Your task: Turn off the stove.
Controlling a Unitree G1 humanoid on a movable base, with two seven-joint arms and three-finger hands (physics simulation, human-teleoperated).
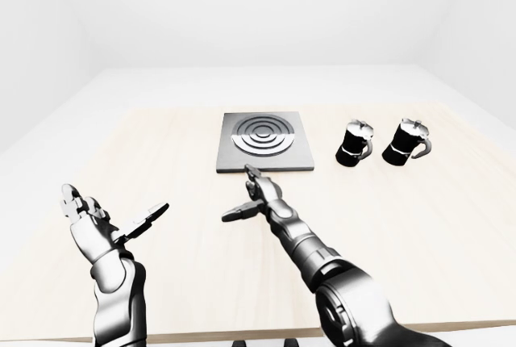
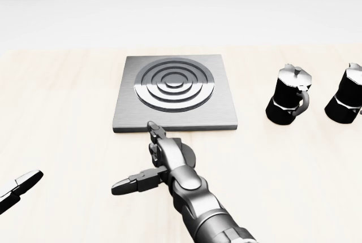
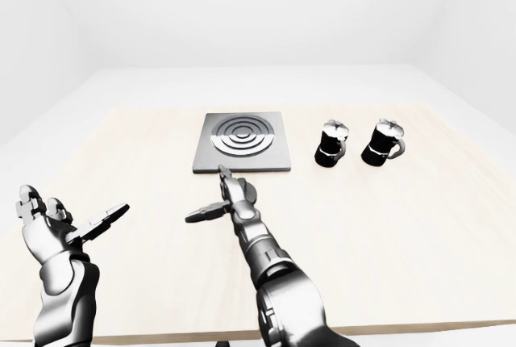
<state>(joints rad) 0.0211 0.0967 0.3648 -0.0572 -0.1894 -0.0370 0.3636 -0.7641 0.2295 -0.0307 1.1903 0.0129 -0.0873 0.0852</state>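
Observation:
The stove (image 2: 226,113) is a grey square plate with a dark ringed burner (image 2: 174,83), lying on the light wooden table (image 2: 62,107). Just below its lower edge sits the black knob (image 2: 189,154), mostly covered by my right hand (image 2: 141,158). That hand is open, one finger reaching up to the stove's edge and the thumb spread out to the left. My left hand (image 1: 113,214) hovers open, palm down, over the table's lower left, far from the stove.
Two black moka pots (image 2: 289,103) (image 2: 346,102) stand upright to the right of the stove. White floor and walls surround the table. The table's near edge runs along the bottom of the left-eye view.

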